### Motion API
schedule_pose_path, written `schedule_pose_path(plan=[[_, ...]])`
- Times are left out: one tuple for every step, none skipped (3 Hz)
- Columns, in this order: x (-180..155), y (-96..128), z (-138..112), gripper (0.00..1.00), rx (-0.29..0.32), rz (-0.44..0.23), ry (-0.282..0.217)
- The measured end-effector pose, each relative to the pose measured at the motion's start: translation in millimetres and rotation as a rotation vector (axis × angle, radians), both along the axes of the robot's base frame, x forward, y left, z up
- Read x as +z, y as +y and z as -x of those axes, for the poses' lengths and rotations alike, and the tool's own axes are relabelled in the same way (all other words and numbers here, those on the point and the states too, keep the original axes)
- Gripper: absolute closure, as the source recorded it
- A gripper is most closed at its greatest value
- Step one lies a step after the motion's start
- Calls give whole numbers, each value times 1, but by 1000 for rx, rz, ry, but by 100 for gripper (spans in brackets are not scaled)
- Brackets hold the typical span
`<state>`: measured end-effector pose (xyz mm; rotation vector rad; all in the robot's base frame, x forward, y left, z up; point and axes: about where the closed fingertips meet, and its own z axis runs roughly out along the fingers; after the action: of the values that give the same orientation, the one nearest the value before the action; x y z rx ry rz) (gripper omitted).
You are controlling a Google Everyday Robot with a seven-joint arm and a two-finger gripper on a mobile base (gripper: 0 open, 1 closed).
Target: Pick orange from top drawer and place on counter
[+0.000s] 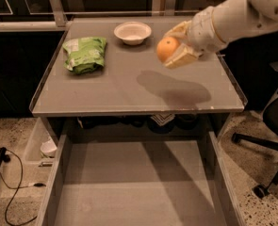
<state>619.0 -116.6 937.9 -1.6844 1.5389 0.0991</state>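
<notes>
Two jaws clamped on the orange (167, 48) | gripper (180, 47) hanging over the right half of the surface (105, 95) | arm slanting in from upper right

The hand (170, 51) grips the orange (165, 48) above the tabletop (129, 91), just right of the bowl (132, 32) at the rear. The bag (85, 54) lies left. The drawer (134, 182) stands open in front, lower down.

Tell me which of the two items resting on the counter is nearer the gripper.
The white bowl at the counter's back edge, close beside the gripper holding the orange. The green bag lies farther off, toward the opposite side.
</notes>
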Motion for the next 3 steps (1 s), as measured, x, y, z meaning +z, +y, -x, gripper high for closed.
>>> schedule_pose_path(plan=[[-1, 7, -48, 100, 0, -32, 10], [-11, 4, -71, 100, -29, -8, 34], [-27, -1, -72, 100, -55, 65, 72]])
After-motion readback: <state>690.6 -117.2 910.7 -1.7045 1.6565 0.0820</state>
